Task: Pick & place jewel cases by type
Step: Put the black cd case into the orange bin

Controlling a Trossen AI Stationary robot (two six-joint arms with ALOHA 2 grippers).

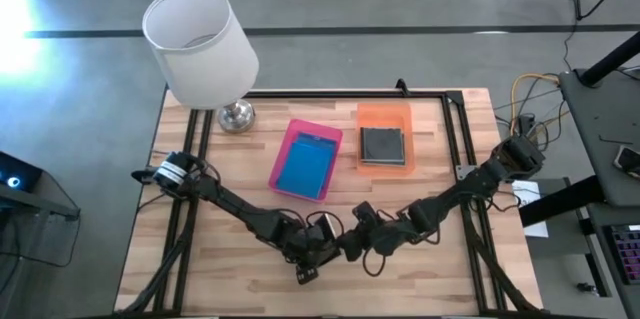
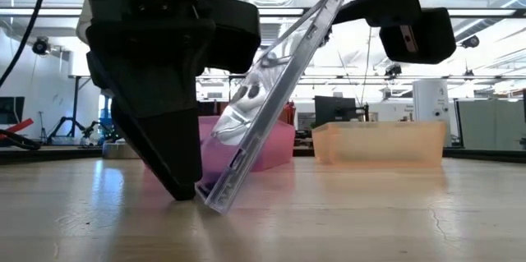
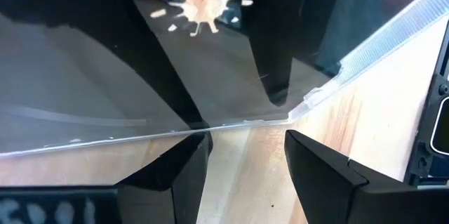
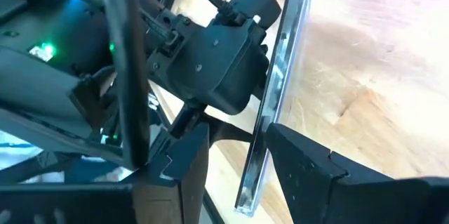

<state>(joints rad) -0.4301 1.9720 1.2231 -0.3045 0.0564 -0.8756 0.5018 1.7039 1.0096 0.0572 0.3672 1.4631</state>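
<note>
A clear jewel case [image 2: 267,102] is standing tilted on one edge at the near-centre of the table [image 1: 440,269], between both arms. The right gripper [image 4: 235,171] is at its upper edge — fingers part open around the plastic. The left gripper [image 3: 245,161] is resting beside the lower edge, fingers spread apart. Behind, a blue case [image 1: 305,169] is lying in the pink tray [image 1: 290,139] — a grey case [image 1: 382,145] in the orange tray [image 1: 385,114].

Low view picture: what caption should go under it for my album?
A clear jewel case leans tilted on the wooden table, pink tray and orange tray behind.
</note>
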